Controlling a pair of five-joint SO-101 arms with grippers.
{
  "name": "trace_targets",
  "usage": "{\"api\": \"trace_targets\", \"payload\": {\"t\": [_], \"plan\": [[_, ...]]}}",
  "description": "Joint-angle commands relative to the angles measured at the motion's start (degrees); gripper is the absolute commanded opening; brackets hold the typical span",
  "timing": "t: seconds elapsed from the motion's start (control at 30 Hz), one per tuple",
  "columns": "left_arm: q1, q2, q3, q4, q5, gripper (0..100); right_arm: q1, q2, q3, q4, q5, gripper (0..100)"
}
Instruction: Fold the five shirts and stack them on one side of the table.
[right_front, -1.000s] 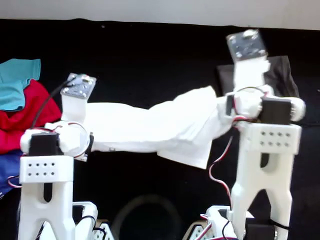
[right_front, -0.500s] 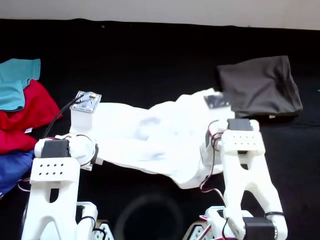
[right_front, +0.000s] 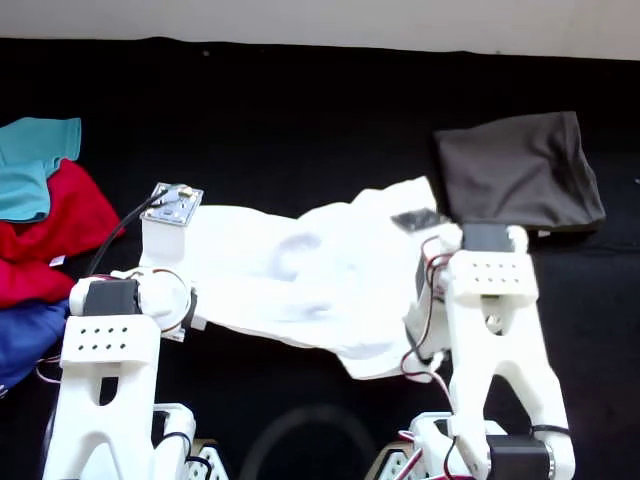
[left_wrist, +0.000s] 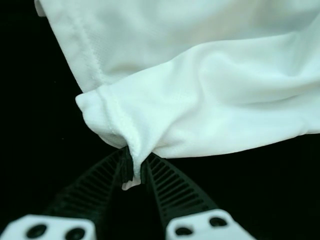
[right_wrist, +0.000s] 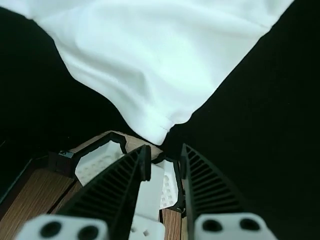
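— While the white shirt lies rumpled across the middle of the table, who's got it?
— Me, w/ my L gripper: clenched on a hem corner, cloth pinched btwn the fingers. The rest spreads away toward my other arm.
— And the R gripper?
— Slack. Jaws parted, nothing btwn them. A corner of the shirt sits just past the tips, apart from them.
— Other shirts?
— The grey shirt is folded at the far right, just beside the white one's edge. The teal shirt, red shirt & blue shirt are heaped unfolded at the left edge, near my L arm.
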Motion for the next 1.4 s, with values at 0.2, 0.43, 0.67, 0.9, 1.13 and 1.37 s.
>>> {"api": "trace_targets", "payload": {"t": [0.2,0.43,0.67,0.9,1.13,1.37], "plan": [[-0.3,-0.4,-0.5,-1.1,-0.5,1,1.4,-0.7,-8.5,0.6,-5.1,11.1],[-0.3,-0.4,-0.4,-2.5,-0.5,1,-3.7,11.0,-1.1,-3.5,-7.3,11.1],[-0.3,-0.4,-0.3,-2.4,-0.5,1,-6.0,18.6,0.0,-8.2,-7.4,11.2],[-0.3,-0.4,-0.3,-2.4,-0.5,1,-6.3,25.7,0.0,-9.7,-7.2,11.5],[-0.3,-0.4,-0.4,-2.5,-0.5,1,-6.3,24.0,5.4,-9.9,-2.4,21.3],[-0.4,-0.4,-0.1,-3.8,-0.5,1,-6.3,20.2,14.6,-19.5,-2.0,21.3]]}}
